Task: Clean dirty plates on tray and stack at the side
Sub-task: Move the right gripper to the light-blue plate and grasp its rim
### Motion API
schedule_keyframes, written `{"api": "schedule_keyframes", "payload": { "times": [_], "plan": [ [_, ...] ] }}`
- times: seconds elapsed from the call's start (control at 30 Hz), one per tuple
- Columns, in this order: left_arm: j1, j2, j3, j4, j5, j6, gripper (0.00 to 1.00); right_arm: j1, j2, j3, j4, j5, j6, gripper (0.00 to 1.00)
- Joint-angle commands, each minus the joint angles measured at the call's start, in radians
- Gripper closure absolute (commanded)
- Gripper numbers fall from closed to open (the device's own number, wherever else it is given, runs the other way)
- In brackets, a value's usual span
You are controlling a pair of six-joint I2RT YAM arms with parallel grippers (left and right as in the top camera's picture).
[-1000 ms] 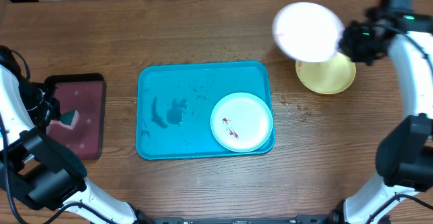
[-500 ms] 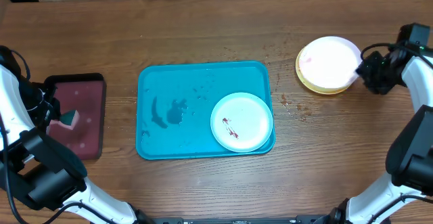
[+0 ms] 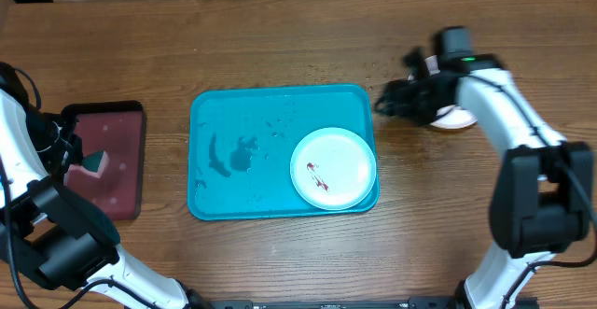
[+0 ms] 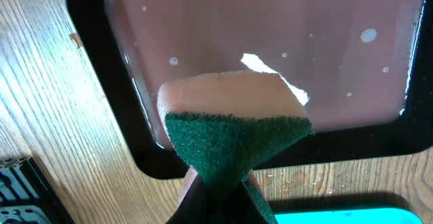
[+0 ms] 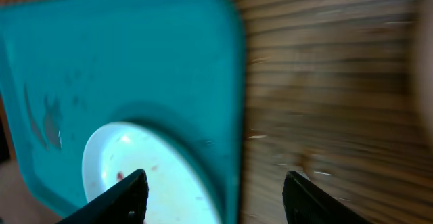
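Observation:
A white plate [image 3: 333,167] with a dark red smear lies in the near right corner of the teal tray [image 3: 242,122]. My right gripper [image 3: 384,101] hovers open and empty just past the tray's far right corner. In the right wrist view its fingertips [image 5: 132,191] straddle the tray's rim [image 5: 226,116], with the white plate [image 5: 155,183] below them. Two more plates [image 3: 454,119] sit stacked on the table to the right, mostly hidden under the right arm. My left gripper [image 4: 216,183] is shut on a green-and-tan sponge [image 4: 237,132] above the maroon tray [image 4: 270,41].
The dark maroon, black-rimmed tray [image 3: 117,164] sits at the table's left side, a short gap from the teal tray. Wet streaks mark the teal tray's left half [image 3: 233,152]. Small dark spots dot the wood [image 3: 401,146] between the tray and the stack.
The right gripper set the pale plate on the yellow one, opened, and swung left to the tray's far right corner. The left arm and sponge have not moved.

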Motion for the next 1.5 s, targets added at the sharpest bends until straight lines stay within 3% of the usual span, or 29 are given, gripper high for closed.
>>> {"api": "schedule_keyframes", "payload": {
  "times": [0.0,0.27,0.4,0.5,0.6,0.87,1.03,1.17,1.33,1.47],
  "plan": [
    [0.003,-0.013,0.008,-0.001,0.002,0.019,0.96,0.108,0.001,0.0,0.005,0.112,-0.043,0.35],
    [0.003,-0.013,0.008,0.0,0.002,0.02,0.96,0.278,0.003,-0.003,0.016,0.41,-0.235,0.34],
    [0.003,-0.013,0.008,-0.001,0.002,0.023,0.96,0.279,0.027,-0.003,0.035,0.41,-0.257,0.37],
    [0.003,-0.013,0.008,-0.002,0.002,0.023,0.96,0.279,0.05,-0.003,0.017,0.372,-0.273,0.5],
    [0.003,-0.013,0.008,-0.001,0.002,0.023,0.96,0.29,0.072,-0.003,0.002,0.256,-0.321,0.48],
    [0.003,-0.013,0.008,-0.002,0.003,0.023,0.96,0.302,0.087,-0.008,0.005,0.256,-0.321,0.41],
    [0.003,-0.013,0.008,-0.002,0.004,0.023,0.96,0.302,0.097,-0.023,-0.035,0.275,-0.299,0.4],
    [0.003,-0.013,0.008,-0.002,0.004,0.023,0.96,0.302,0.097,-0.023,-0.068,0.299,-0.134,0.39],
    [0.003,-0.013,0.008,-0.002,0.004,0.023,0.96,0.303,0.097,-0.023,-0.082,0.267,-0.005,0.54],
    [0.003,-0.013,0.008,-0.002,0.004,0.023,0.96,0.304,0.098,-0.023,-0.094,0.264,0.081,0.56]
  ]
}}
